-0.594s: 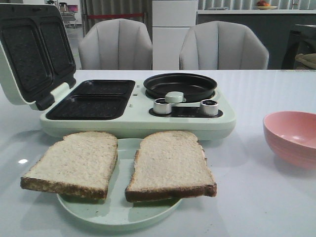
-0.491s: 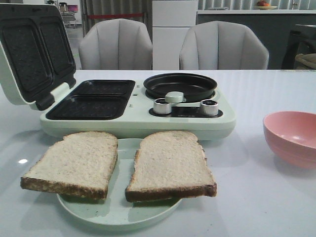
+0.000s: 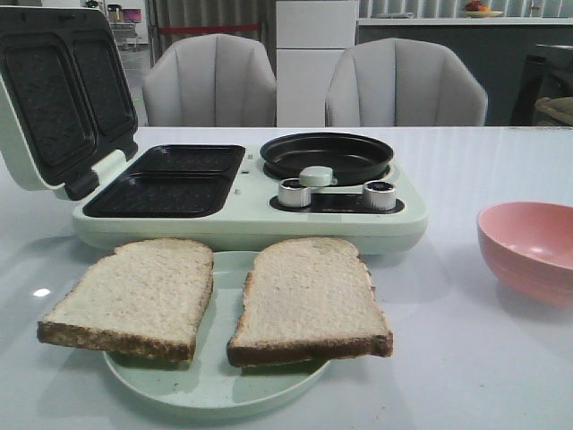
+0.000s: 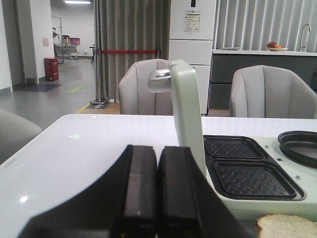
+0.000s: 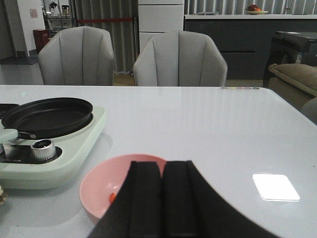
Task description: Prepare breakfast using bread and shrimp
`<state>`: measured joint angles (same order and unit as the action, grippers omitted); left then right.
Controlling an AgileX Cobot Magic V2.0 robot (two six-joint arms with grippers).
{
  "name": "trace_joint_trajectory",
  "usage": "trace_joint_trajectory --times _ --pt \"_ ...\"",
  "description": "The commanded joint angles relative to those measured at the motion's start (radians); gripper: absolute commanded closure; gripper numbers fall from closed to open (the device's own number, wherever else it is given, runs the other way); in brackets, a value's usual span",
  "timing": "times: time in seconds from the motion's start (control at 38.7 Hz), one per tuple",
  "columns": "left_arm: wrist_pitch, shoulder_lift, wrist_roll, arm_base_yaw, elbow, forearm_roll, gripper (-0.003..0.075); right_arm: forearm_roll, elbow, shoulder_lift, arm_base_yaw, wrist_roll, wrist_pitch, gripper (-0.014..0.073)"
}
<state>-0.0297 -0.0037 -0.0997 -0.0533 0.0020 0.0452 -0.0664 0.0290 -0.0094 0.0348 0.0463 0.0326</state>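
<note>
Two slices of bread (image 3: 215, 297) lie side by side on a pale green plate (image 3: 210, 385), just in front of the breakfast maker (image 3: 251, 193), and neither has gone onto a hot plate yet. The breakfast maker's lid (image 3: 58, 94) stands open, its two dark grill wells (image 3: 170, 179) bare, and the round pan (image 3: 326, 155) beside them is bare too. A pink bowl (image 3: 530, 251) sits well to the right of the breakfast maker; the right wrist view shows an orange bit, probably shrimp (image 5: 112, 197), down inside it, mostly hidden behind the fingers. The left gripper (image 4: 157, 193) is clenched with its pads pressed together and nothing between them, held back short of the lid. The right gripper (image 5: 162, 198) is likewise clenched and empty, held back short of the bowl. By my reading the task has barely begun: bread and shrimp both wait to be moved and cooked.
</note>
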Motion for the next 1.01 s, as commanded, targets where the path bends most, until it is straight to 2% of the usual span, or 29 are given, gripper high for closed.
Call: trace_joint_trajectory --times 0.0,0.44,0.7,0.88,0.98 --pt "-0.084 -0.020 -0.004 -0.006 0.007 -0.003 0.0620 -0.003 -0.018 -0.023 0.002 0.006 -0.092 0.0578" --pt "-0.123 -0.020 -0.004 -0.006 -0.011 -0.003 0.0620 -0.012 -0.056 -0.023 0.002 0.006 -0.134 0.0578" --pt "-0.104 0.002 -0.004 -0.006 -0.226 0.047 0.0620 -0.018 -0.321 0.016 0.002 0.006 -0.005 0.0578" --pt "0.030 0.098 -0.004 -0.006 -0.432 0.062 0.0620 -0.018 -0.540 0.169 0.002 0.006 0.114 0.0578" --pt "0.153 0.183 -0.004 -0.006 -0.550 0.058 0.0620 -0.018 -0.655 0.272 0.002 0.006 0.222 0.0578"
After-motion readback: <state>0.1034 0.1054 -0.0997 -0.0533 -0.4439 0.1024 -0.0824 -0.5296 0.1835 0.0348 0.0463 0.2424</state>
